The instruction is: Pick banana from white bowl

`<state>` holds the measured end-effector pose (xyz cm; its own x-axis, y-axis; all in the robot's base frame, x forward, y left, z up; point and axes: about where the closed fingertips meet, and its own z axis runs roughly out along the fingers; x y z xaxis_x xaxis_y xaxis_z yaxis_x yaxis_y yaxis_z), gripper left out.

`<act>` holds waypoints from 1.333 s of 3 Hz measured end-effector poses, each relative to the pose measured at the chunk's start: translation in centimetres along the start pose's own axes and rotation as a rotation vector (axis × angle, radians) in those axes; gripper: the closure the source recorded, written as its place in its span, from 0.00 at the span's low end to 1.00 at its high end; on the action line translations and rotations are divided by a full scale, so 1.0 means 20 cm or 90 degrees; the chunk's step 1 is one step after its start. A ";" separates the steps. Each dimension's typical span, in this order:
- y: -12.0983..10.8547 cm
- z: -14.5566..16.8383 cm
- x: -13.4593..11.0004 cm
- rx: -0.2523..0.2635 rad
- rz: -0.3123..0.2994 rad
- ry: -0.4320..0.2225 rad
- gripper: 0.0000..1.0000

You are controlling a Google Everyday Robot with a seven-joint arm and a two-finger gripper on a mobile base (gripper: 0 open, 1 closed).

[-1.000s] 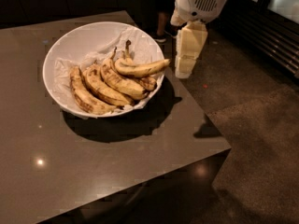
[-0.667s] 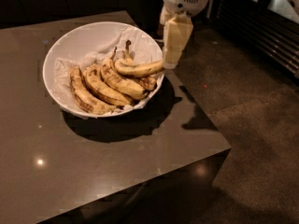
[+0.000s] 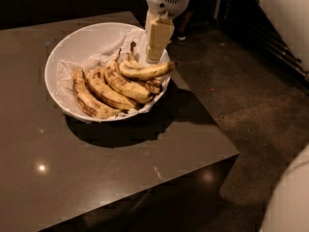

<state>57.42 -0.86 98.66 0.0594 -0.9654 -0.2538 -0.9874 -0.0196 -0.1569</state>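
One view only, camera view:
bowl: large round shallow white bowl [image 3: 72, 47] lined with crumpled white paper, sitting near far right corner of dark glossy square table [image 3: 96, 178]; right rim close to table edge, so within easy reach of arm coming from floor side
bowl contents: several heavily brown-spotted bananas [image 3: 104, 91] lying side by side along bottom, packed against near wall; paper bunched under them, probably as padding
banana: slim curved clean-yellow banana with dark stem [image 3: 145, 71] resting on top of pile at right side, stem end poking out over right rim; topmost and least buried, hence easiest to take without disturbing others
gripper: cream two-finger gripper on white perforated wrist [image 3: 155, 52] hanging fingers-down over right part of bowl, tips just above or touching upper edge of banana, roughly mid-length; contact impossible to confirm
pincer state: cannot tell, fingers seen as one block from this angle, no gap visible
gripper pose: near vertical, slightly tilted; suited to top-down pinch across narrow width of fruit
step in hand: judged as final approach before grasp, banana not lifted yet
next move needs: fingers straddling curved body, gentle squeeze, soft skin likely to bruise
risk: banana rolling off pile or sliding over rim onto table when pressed; neighbour fruit nudged
floor: dark speckled floor [image 3: 251, 95] right of table, small red speck on it
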 end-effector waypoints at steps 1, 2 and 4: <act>0.00 0.07 -0.05 -0.030 0.000 -0.018 0.42; 0.02 0.14 -0.08 -0.060 0.008 -0.034 0.38; 0.03 0.21 -0.07 -0.094 0.029 -0.046 0.41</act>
<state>57.36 1.53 95.00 0.0190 -0.9453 -0.3257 -0.9998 -0.0189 -0.0035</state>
